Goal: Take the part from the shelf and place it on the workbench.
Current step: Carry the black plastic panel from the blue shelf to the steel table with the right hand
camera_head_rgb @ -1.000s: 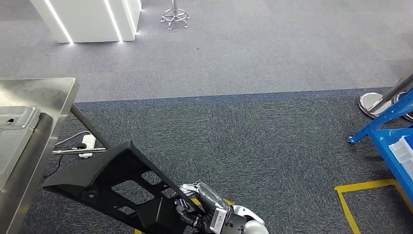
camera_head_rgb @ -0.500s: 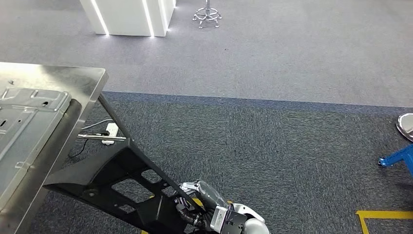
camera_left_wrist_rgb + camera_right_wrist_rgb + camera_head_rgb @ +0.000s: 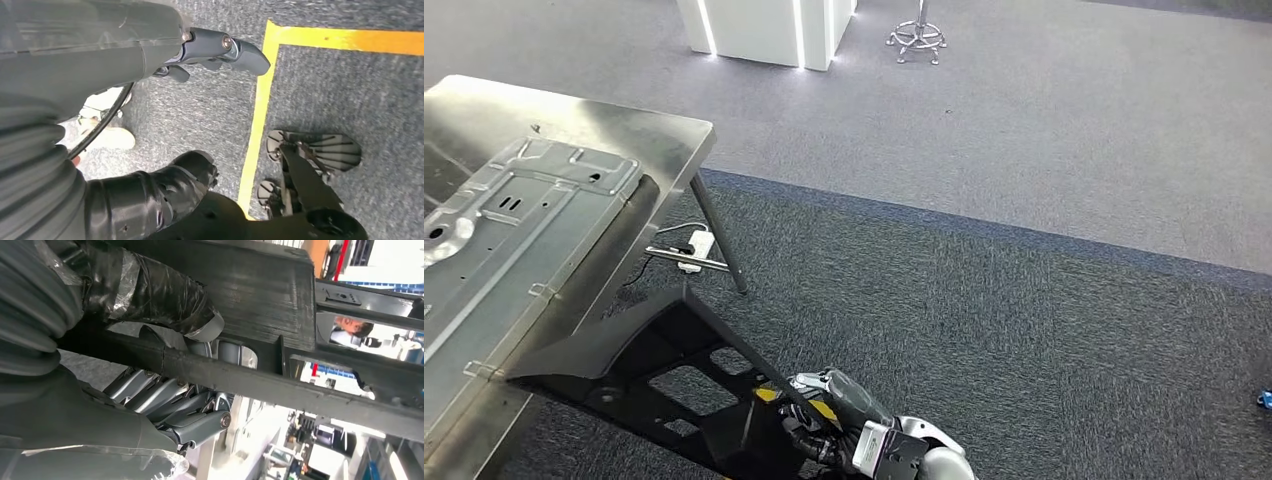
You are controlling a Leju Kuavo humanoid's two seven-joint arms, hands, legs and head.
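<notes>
Lower centre of the head view: right hand (image 3: 829, 425) clenched on the near end of the black part (image 3: 639, 365), fingers (image 3: 165, 400) wrapped round one of its bars in the right wrist view. Left hand (image 3: 165, 55) hung over carpet and a yellow floor line (image 3: 257, 120), fingers released, grasping nothing. The part was a long open frame, held at one end only, its far tip reaching toward lower left of the head view, close beside the edge of the steel surface (image 3: 664, 135). Judged risks: a one-ended grip gave leverage for the frame to sag or twist in the fingers; the free tip could strike the surface edge or its leg (image 3: 719, 245) if not lifted enough. Further up left, a grey sheet-metal panel (image 3: 519, 225) already lay on the surface, so the part could land on it or knock it. Beyond, cables and a power strip (image 3: 692, 248) lay on the floor under the surface.
</notes>
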